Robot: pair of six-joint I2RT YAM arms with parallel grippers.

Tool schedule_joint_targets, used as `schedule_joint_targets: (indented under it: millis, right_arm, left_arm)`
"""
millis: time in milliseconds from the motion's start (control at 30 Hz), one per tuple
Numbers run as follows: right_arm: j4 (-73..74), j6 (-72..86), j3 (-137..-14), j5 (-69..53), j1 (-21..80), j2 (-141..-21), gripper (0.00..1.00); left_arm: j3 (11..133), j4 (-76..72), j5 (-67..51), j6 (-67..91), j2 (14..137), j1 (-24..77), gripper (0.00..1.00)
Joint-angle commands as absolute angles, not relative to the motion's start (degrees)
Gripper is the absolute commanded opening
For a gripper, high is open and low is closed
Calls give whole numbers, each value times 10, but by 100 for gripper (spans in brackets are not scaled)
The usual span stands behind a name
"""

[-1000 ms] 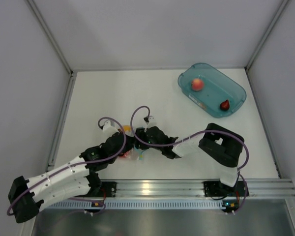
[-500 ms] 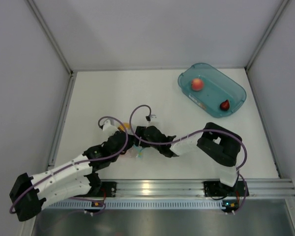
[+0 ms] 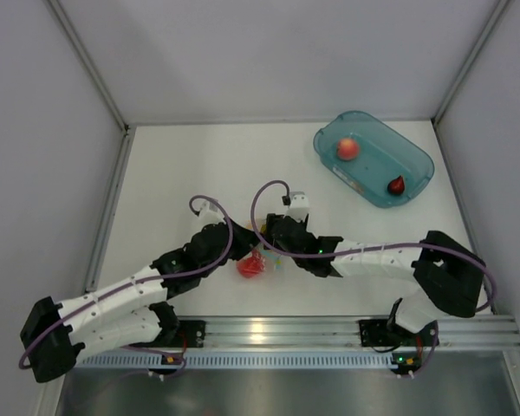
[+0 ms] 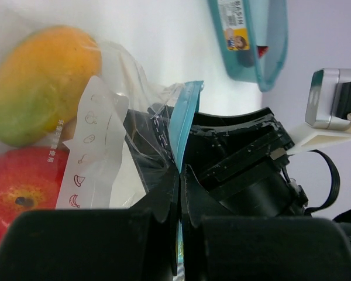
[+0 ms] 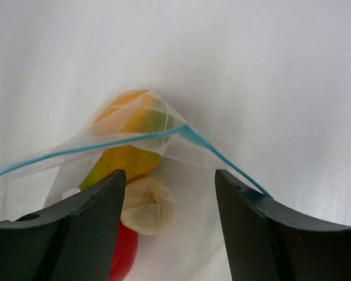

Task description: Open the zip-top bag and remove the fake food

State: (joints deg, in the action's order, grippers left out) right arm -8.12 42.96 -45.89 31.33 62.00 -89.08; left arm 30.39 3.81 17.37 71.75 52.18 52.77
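Tomato (image 3: 250, 266): the nearest item, red, on the tabletop (image 3: 182, 165) just toward 6 o'clock from where the two pincers meet. In the left wrist view it sits directly below the mango. I cannot tell whether it is wholly inside the plastic.
Left pincer (image 4: 179, 171): reaches in from 7 o'clock. Its jaws are pressed together on the bag's top edge, with the zip strip (image 4: 183, 120) rising straight out of the pinch.
Right pincer (image 5: 169, 174): comes in from 4 o'clock, facing the left one. Its fingers (image 5: 88, 228) stand wide apart and straddle the bag. Nothing shows clamped between them, though the strip runs down to the inner side of one finger.
Zip-top bag (image 5: 76, 158): clear crinkly film held up between the two pincers, a little toward 6 o'clock from mid-tabletop. Its teal-blue edge is pulled into a peak in the right wrist view. A white printed label (image 4: 88, 152) is on one face.
Mango (image 5: 128, 143): yellow-orange with a green patch, inside the film right under the peaked strip.
Pale ball (image 5: 147, 205): cream and ribbed, touching the mango's near side, with the red fruit just below it.
Tub (image 3: 413, 158): teal and translucent, well apart at about 1 o'clock, close to the far right corner.
Peach ball (image 3: 347, 148): in the tub's far-left end.
Dark red piece (image 3: 397, 185): in the tub's near-right end, apart from the peach ball.
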Motion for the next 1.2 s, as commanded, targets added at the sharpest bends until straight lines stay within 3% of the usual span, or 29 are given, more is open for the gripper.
schedule_joint_targets:
  millis: [0, 300, 467, 800, 1167]
  right_arm:
    - [29, 366, -491, 385, 605, -848, 64]
    - [176, 277, -535, 299, 569, -809, 60]
    - [156, 287, -517, 210, 573, -816, 55]
    - [74, 319, -501, 148, 597, -816, 53]
    - [-31, 360, -510, 140, 607, -885, 45]
  left_arm:
    - [345, -37, 108, 724, 522, 541, 0]
    - [307, -22, 161, 701, 526, 540, 0]
    - [275, -2, 201, 701, 544, 540, 0]
    - [257, 34, 236, 694, 554, 540, 0]
    - [255, 34, 231, 700, 559, 540, 0]
